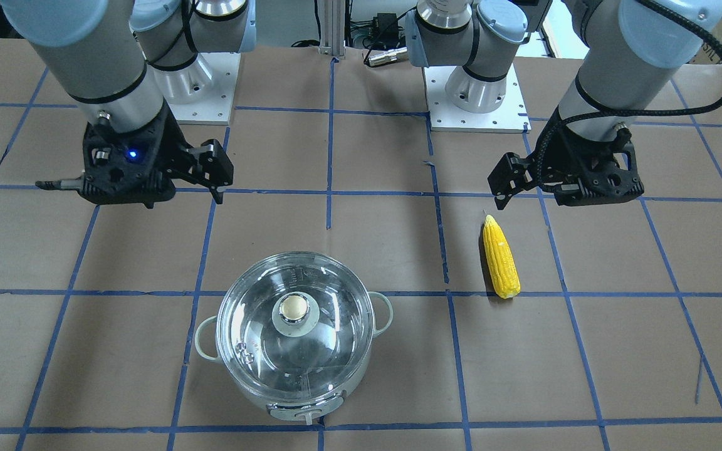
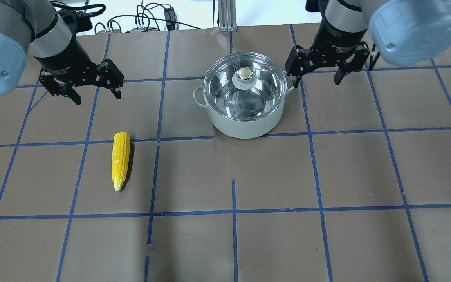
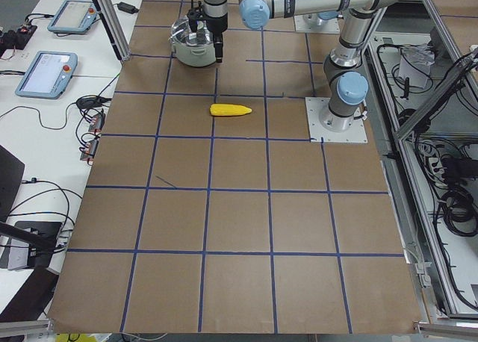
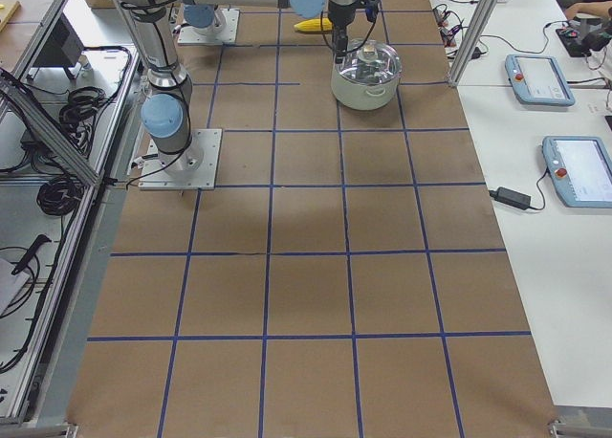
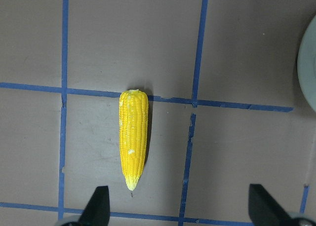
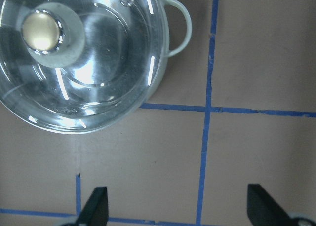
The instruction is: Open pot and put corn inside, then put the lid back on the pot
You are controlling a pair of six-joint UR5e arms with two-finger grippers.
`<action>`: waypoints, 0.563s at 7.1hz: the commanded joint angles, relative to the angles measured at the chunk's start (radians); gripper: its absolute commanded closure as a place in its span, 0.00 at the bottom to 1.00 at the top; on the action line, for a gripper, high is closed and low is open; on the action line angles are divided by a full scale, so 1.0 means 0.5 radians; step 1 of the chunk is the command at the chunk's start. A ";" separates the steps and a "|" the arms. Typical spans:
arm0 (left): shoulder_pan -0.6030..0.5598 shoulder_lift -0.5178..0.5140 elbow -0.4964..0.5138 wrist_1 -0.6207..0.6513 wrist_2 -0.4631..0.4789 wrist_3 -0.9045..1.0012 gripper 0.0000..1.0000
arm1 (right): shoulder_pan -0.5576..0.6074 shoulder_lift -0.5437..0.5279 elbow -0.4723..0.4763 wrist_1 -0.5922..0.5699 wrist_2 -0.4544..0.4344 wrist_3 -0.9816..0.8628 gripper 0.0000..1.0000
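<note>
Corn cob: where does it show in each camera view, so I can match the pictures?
Front-facing: corn cob right of centre, up-right of the pot.
Overhead: left half, down-left of the pot.
Exterior left: upper middle, nearer than the pot.
Exterior right: top edge, beyond the pot.
Left wrist: centre, tip downward.
Right wrist: not in it.
Shared landmark: the pot.

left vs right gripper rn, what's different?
The left gripper hangs near the corn, the right gripper beside the pot. The left gripper's wrist view shows the corn ahead between its fingers; the right gripper's shows the pot off to one side. Both are open and empty.
</note>
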 commanded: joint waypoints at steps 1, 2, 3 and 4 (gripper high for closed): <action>0.004 -0.003 0.004 0.001 -0.005 0.027 0.00 | 0.198 0.352 -0.363 0.008 -0.098 0.132 0.00; 0.016 -0.018 0.001 0.037 -0.002 0.085 0.00 | 0.269 0.451 -0.413 -0.029 -0.215 0.154 0.00; 0.016 -0.094 -0.020 0.162 0.001 0.213 0.00 | 0.294 0.522 -0.426 -0.084 -0.219 0.212 0.00; 0.013 -0.177 -0.090 0.321 0.001 0.293 0.00 | 0.319 0.577 -0.426 -0.169 -0.216 0.273 0.00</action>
